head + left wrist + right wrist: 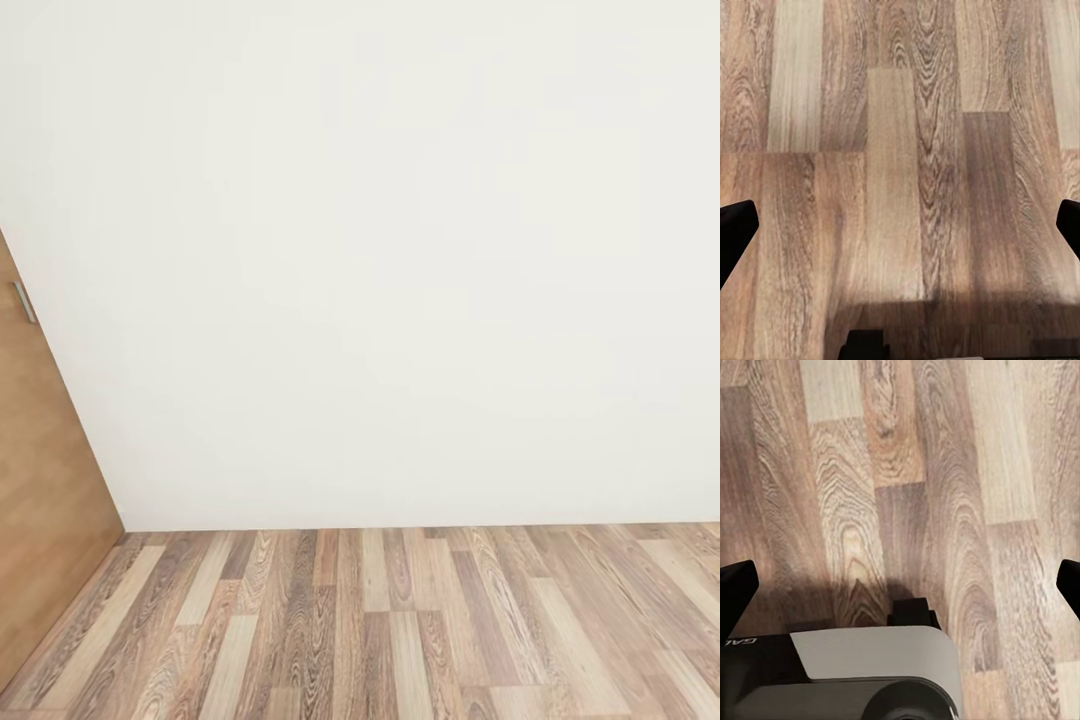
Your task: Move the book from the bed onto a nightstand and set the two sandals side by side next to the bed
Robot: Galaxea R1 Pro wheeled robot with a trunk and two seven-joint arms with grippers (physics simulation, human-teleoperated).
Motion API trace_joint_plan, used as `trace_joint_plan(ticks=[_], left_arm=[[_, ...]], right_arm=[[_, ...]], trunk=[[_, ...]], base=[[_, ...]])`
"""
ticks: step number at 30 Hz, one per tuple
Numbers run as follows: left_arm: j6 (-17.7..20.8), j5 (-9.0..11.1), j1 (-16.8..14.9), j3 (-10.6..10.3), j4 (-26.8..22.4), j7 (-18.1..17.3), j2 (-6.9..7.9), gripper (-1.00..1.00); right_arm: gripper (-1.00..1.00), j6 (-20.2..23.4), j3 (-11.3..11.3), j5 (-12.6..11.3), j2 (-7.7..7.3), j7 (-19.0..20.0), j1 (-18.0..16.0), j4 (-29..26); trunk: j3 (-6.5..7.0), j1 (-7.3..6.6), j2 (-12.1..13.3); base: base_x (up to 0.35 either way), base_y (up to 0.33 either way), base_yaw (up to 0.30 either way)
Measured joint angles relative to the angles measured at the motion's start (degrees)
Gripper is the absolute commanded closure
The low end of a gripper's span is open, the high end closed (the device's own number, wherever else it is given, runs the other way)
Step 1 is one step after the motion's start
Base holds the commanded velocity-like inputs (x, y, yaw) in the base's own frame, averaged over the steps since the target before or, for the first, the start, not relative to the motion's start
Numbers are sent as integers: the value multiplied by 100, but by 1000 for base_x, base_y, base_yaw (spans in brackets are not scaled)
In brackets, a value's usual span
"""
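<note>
From the head camera, the robot faces a blank white wall (380, 250) meeting a wood-plank floor (400, 630), with a brown door (40, 500) and its metal handle (24, 302) at the left edge. No book, bed, nightstand or sandals are in sight here, so their whereabouts can't be told; the robot looks to be in transit.

Over to the left wrist: the left gripper (900, 225) hangs above bare planks, its dark fingertips (735, 225) spread wide to either edge, nothing between them.

Right wrist now: the right gripper (900, 585) is likewise splayed and empty over the floor, with the robot's grey base (870, 675) below it.

As a judgement, the paperback should be light and bendy, best pinched at the spine edge; the flip-flops light and rubbery, taken across the sole's edge.
</note>
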Motion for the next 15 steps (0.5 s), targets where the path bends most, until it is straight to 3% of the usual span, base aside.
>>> trace_joint_plan(ticks=[15], left_arm=[[-6, 0, 0, 0, 2, 0, -1, -100]], right_arm=[[-100, -4, 0, 6, 0, 0, 0, -1]], trunk=[[0, 0, 0]], base=[[0, 0, -4]])
